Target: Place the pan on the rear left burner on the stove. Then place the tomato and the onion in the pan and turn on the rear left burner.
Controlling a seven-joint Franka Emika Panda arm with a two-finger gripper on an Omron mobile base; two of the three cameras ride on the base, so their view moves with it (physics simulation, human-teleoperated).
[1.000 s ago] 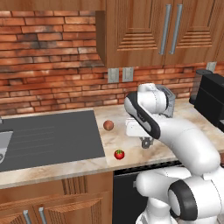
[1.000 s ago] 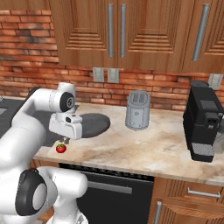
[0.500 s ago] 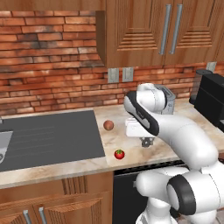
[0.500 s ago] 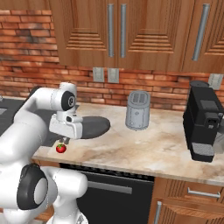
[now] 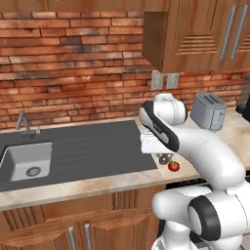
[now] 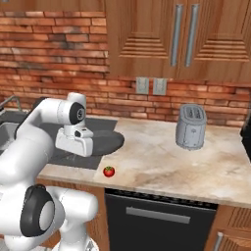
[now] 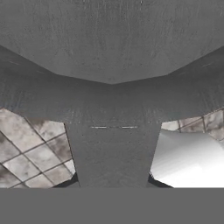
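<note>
Item: small round grey metal frying pan [image 6: 105, 142], matt brushed finish, shallow, with a short straight handle [image 7: 113, 153]; held clear of the counter [image 6: 162, 162] at the rim of the sink area, just above and behind the tomato. Carrier: end effector [image 6: 74, 141] of the white arm, jaws drawn together and clamped on the pan's handle; in the hand view the handle ran up from between the tips into the pan's broad grey inside, with pale floor tiles below it. Item: small shiny bright red tomato [image 6: 109, 171], smooth and ball-shaped, resting on the counter near its front edge, just apart from the pan. Item: onion, not located in these views. Item: stove, not located either; a black oven door [image 6: 162, 215] with a grey bar handle sat below the counter. Surroundings: speckled beige stone-look counter, polished; dark grey ribbed sink surround [image 5: 83, 151] with a pale basin and a slim tap at its left; rounded brushed-steel toaster [image 6: 190, 126] standing well to the right of the pan; red brick back wall [image 5: 73, 63], rough and mortar-lined; wooden cabinets above and below. Status, as judged: pan lifted and in transit, first step under way but not complete; outstanding were setting the pan on the rear left burner, loading tomato and onion, and turning the burner knob.
</note>
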